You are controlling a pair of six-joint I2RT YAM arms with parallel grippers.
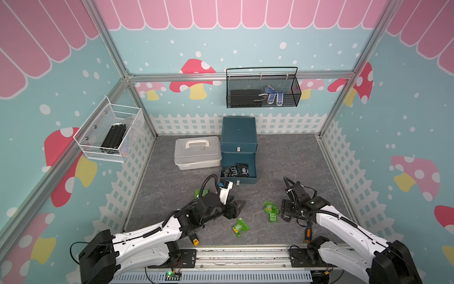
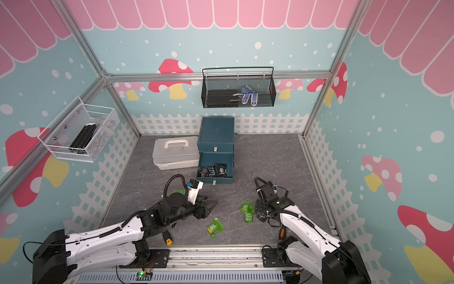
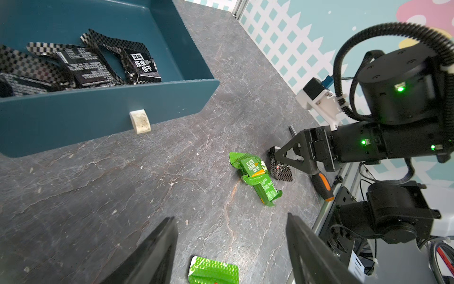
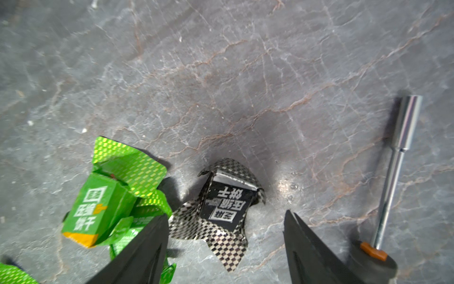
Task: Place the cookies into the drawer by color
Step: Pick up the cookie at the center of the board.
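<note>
Two robot arms work over a grey, marble-veined table point(image 1: 172, 186) scattered with crinkled foil cookies.

The drawer point(image 1: 238, 134), a boxy dark teal cabinet, stands at the back of the table with one tray pulled out, heaped with black checkered foil cookies point(image 1: 235, 169). Crumpled green cookies point(image 1: 240, 228) lie loose on the table. The right gripper point(image 4: 226, 214) has its jaws apart, straddling one creased black cookie point(image 4: 228, 194) without pinching it. A steel-shafted screwdriver point(image 4: 393, 172) lies nearby. The left gripper point(image 3: 231, 218) is spread wide and empty.
</note>
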